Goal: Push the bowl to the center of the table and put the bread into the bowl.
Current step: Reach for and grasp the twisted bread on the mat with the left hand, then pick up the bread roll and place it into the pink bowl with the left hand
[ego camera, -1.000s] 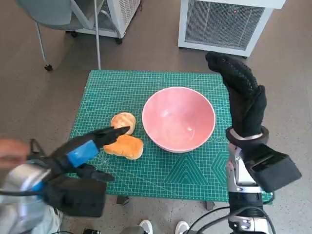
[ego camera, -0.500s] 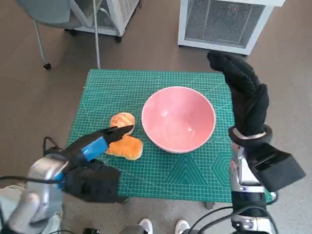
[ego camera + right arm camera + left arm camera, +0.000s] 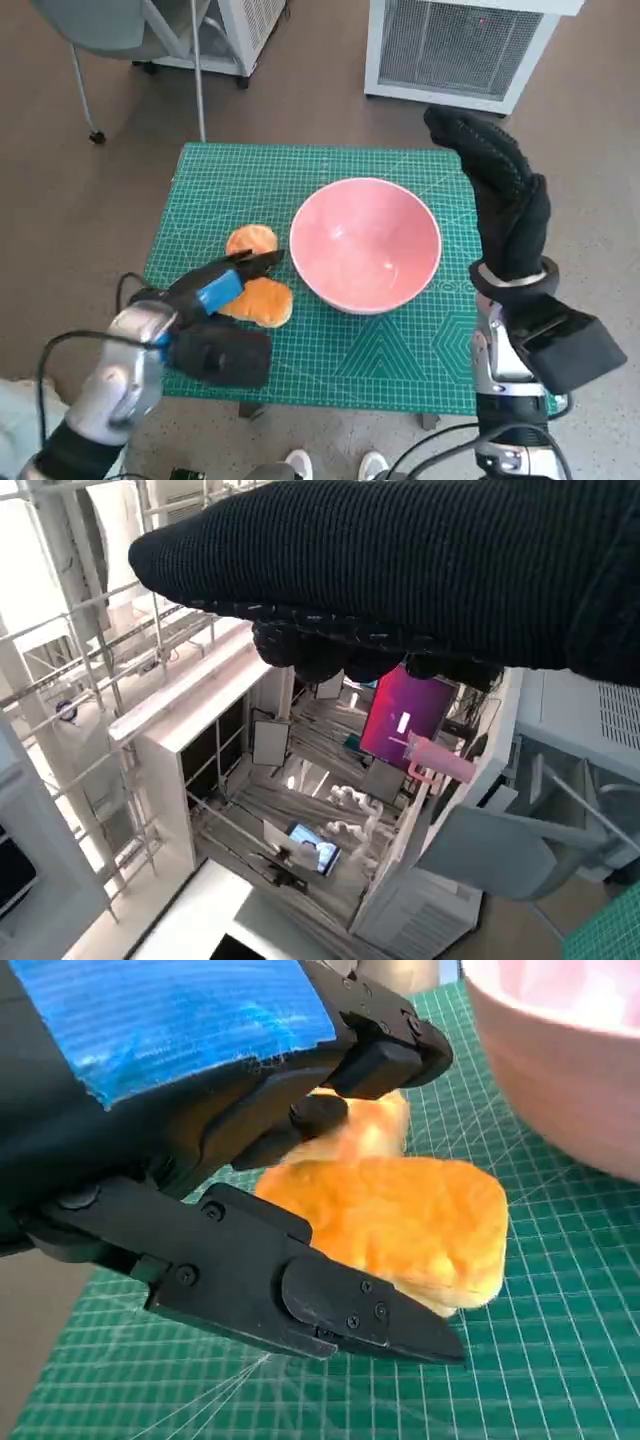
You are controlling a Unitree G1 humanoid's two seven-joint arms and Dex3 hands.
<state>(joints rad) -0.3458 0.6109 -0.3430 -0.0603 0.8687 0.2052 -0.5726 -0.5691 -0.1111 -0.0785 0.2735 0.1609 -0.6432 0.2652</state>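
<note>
Bread (image 3: 400,1225) lies between the left hand's (image 3: 215,290) spread fingers.

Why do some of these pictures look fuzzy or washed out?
Left wrist view: the bread is softly blurred, the bowl out of focus, the left hand sharp. Right wrist view: bright background glare, the right hand dark. Head view: evenly lit and sharp.

The head view looks steeply down on the whole table (image 3: 330,370). The left wrist view sits very close behind the left hand (image 3: 200,1140), facing the bread (image 3: 400,1225) and pink bowl (image 3: 570,1070), both shared with the head view. The right wrist view looks past the glove (image 3: 420,570) into the room.
</note>
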